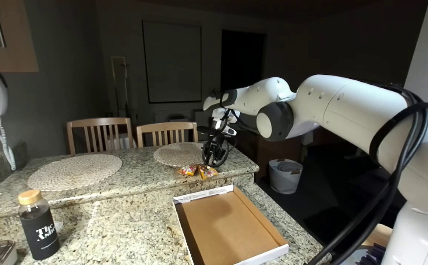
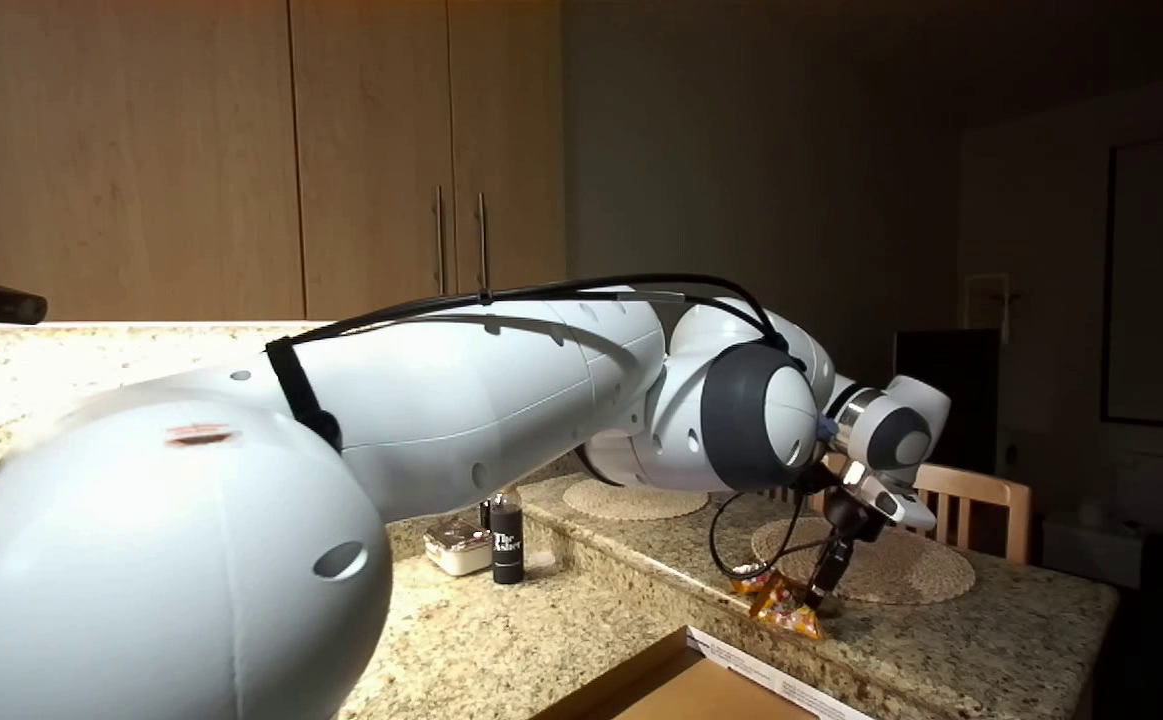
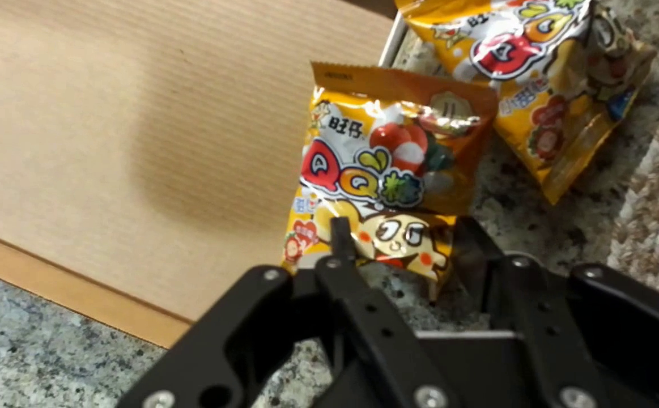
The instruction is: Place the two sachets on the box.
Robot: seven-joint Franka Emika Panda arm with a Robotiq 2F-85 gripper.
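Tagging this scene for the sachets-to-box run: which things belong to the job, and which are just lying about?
Job:
two QQ candy sachets
shallow white-rimmed cardboard box
gripper, open at one of the sachets

Lying about:
black bottle marked "The Asher"
two round woven placemats
lidded container
grey basket

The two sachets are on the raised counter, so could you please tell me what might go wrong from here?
The open pincer might nudge the nearer sachet off the raised counter, whose edge is close. That sachet is shiny and could slip during a lift. The other sachet lies right beside it and may get dragged along.
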